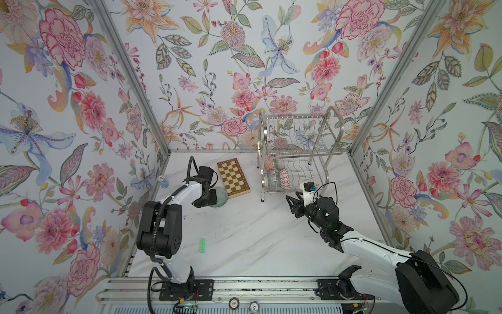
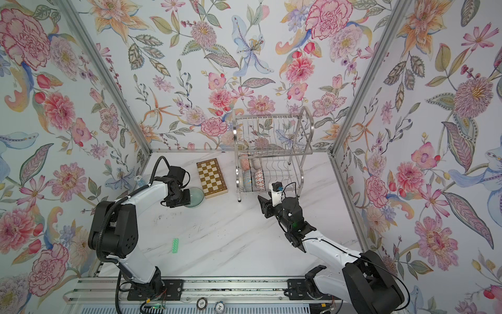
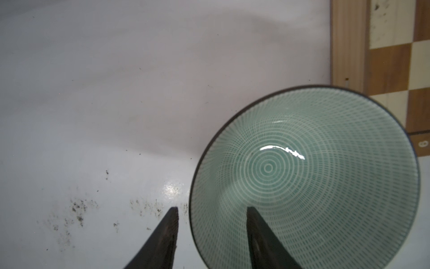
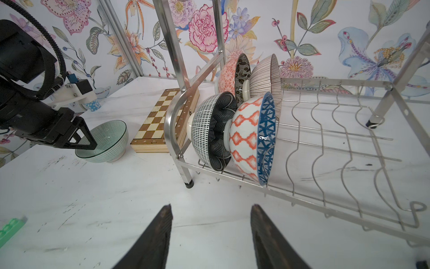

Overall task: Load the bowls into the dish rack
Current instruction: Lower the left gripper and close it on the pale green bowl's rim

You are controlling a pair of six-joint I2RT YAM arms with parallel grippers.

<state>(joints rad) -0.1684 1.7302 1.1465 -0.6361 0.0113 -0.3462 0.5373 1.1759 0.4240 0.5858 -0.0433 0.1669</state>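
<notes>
A pale mint green bowl stands upright on the white table next to the chessboard. My left gripper hangs over its near rim, open, with one finger inside the bowl and one outside, a gap showing at the rim. Several bowls stand on edge in the lower tier of the steel dish rack, among them a blue-triangle bowl and a black-and-white one. My right gripper hovers open and empty before the rack.
A folded chessboard lies between the mint bowl and the rack. A green block lies near the left arm's base. A small blue-and-white cup stands by the left wall.
</notes>
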